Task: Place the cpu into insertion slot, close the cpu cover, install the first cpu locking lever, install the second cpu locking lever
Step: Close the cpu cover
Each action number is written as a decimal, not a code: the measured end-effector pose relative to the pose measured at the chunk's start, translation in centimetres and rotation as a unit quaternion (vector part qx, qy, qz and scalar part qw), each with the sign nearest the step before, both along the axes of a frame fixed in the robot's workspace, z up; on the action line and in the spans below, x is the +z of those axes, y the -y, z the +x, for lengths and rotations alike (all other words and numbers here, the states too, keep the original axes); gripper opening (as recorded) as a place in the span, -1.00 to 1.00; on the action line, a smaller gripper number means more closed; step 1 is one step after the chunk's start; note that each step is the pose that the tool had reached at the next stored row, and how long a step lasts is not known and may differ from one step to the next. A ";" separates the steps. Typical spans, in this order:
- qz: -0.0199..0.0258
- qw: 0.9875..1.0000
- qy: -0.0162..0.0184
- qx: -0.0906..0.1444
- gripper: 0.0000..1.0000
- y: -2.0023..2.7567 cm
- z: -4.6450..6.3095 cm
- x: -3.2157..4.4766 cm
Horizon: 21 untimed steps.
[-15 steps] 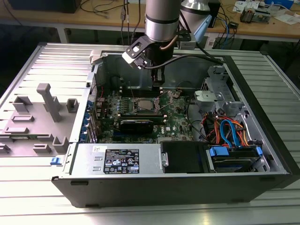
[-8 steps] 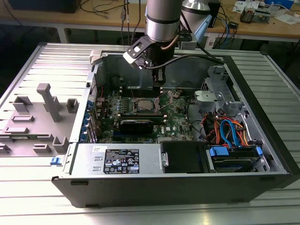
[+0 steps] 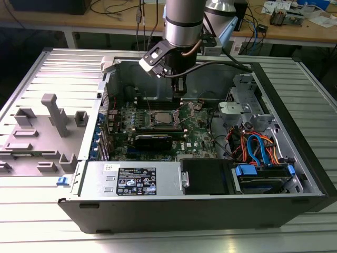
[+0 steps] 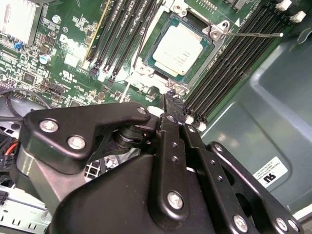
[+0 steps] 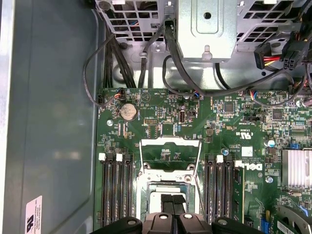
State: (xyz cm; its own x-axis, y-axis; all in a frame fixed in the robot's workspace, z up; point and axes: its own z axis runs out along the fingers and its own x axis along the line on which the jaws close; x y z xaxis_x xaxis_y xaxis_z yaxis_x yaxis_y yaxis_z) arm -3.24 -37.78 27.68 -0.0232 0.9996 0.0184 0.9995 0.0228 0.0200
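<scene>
We are logging cpu (image 3: 161,118) sitting in slot (image 4: 154,53), exterior view's centre; cover (image 5: 170,141) lying open; fingers (image 4: 169,127) pressing together, empty.

Well behind the gripper (image 3: 179,90), a long wooden workbench (image 3: 121,22) runs across the back of the exterior view. It stands on pale metal legs (image 3: 70,38), with cables (image 3: 113,8) and small items strewn over its top and dark shadow underneath. Below the gripper spreads a ribbed silver metal table (image 3: 31,211). Far out from the gripper, toward the exterior view's left, a grey plastic fixture (image 3: 50,126) sits on the table. Light glares off the table's nearest slats.
</scene>
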 end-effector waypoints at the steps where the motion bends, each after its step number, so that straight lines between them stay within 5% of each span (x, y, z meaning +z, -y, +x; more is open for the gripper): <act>1: 0.000 1.000 0.000 0.000 -0.79 0.00 0.0 0.00; 21: 0.000 1.000 0.000 0.000 -0.79 0.00 0.2 0.00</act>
State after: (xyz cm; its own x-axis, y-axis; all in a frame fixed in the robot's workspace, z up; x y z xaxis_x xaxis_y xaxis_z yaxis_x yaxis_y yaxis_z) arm -3.02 -37.78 27.68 -0.0232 0.9996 0.0184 0.9995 0.0228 0.0200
